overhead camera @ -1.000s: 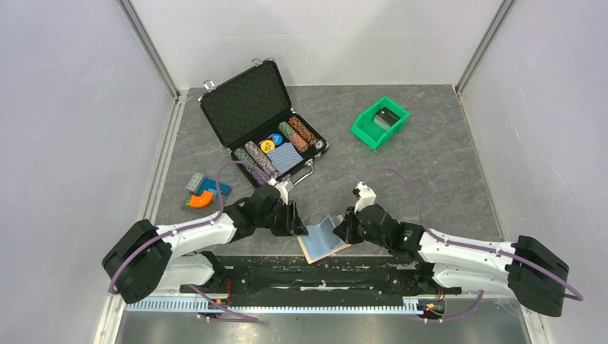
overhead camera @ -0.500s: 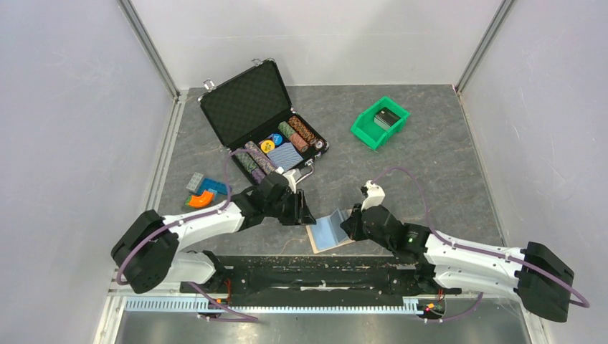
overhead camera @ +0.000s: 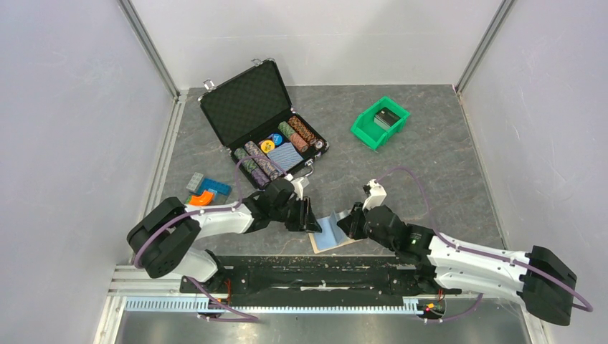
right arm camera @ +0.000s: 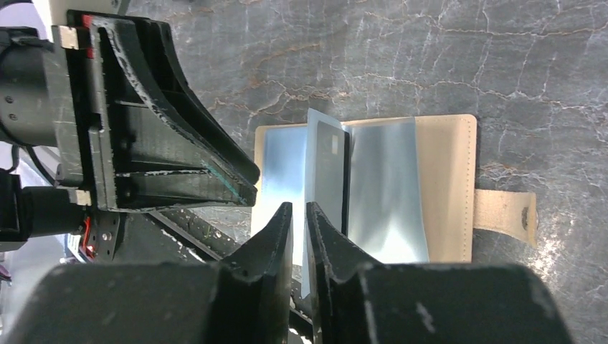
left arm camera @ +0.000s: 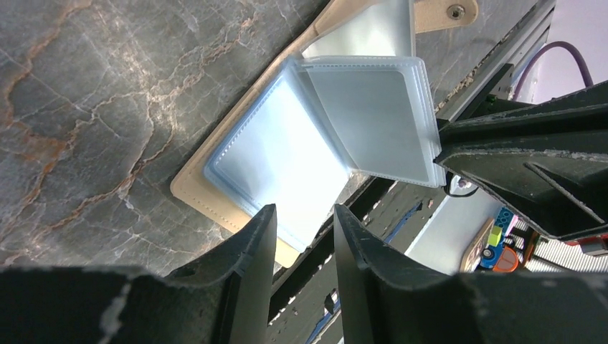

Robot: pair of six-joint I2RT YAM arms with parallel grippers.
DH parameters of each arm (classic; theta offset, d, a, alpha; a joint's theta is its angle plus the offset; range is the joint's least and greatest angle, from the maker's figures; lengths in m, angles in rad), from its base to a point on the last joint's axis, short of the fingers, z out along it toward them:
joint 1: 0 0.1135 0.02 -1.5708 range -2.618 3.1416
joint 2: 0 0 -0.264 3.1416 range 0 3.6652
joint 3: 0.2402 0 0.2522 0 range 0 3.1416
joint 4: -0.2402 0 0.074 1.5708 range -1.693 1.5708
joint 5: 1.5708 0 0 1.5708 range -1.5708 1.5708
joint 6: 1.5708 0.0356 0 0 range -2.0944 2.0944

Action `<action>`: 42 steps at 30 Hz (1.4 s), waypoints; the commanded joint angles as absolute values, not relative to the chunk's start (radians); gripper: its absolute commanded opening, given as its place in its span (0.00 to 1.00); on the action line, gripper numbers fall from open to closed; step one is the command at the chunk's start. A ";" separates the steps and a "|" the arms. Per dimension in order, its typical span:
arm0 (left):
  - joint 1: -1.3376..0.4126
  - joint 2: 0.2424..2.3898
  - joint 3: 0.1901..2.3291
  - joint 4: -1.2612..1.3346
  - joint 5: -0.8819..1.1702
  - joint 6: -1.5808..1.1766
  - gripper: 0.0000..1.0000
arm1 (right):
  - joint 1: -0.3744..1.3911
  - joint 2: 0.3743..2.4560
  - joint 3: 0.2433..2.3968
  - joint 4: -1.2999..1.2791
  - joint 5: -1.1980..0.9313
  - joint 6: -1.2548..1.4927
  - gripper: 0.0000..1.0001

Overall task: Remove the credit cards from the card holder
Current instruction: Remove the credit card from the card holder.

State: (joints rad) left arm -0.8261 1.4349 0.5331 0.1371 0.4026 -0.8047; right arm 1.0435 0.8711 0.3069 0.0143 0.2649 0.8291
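The tan card holder [overhead camera: 320, 246] lies open on the table near its front edge, its tab [right arm camera: 505, 215] to the side. Its clear blue-grey sleeves [left arm camera: 376, 115] stand up from the spine. A dark credit card [right arm camera: 332, 172] shows inside one standing sleeve; other cards cannot be made out. My right gripper [overhead camera: 345, 225] is at the holder's right side, its jaws nearly closed [right arm camera: 300, 212] on the edge of the standing sleeves. My left gripper [overhead camera: 311, 218] is at the holder's left edge, open and empty [left arm camera: 302, 215], just above the flat left sleeve [left arm camera: 272, 158].
An open black chip case [overhead camera: 247, 104] with poker chips stands at the back left. A green bin [overhead camera: 367, 127] sits at the back right. Coloured blocks [overhead camera: 203, 193] lie at the left. The table's front edge and black rail [overhead camera: 308, 261] run just below the holder.
The holder moved a little farther from the edge. My left gripper moved right, up to the holder's left side.
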 commanded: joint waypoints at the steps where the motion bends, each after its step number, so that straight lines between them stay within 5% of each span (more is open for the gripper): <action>1: -0.830 1.447 0.531 0.207 0.419 -0.827 0.41 | 1.045 0.848 0.288 0.075 0.282 0.851 0.15; 13: -0.830 1.437 0.516 0.209 0.414 -0.830 0.42 | 1.045 0.900 0.276 0.073 0.275 0.838 0.14; 21: -0.830 1.441 0.517 0.209 0.412 -0.829 0.44 | 1.045 0.917 0.299 0.059 0.252 0.801 0.45; 27: -0.830 1.458 0.510 0.210 0.399 -0.818 0.43 | 1.045 0.911 0.360 -0.011 0.269 0.765 0.59; 42: -0.831 1.453 0.496 0.210 0.396 -0.815 0.42 | 1.032 0.939 0.446 -0.178 0.341 0.673 0.48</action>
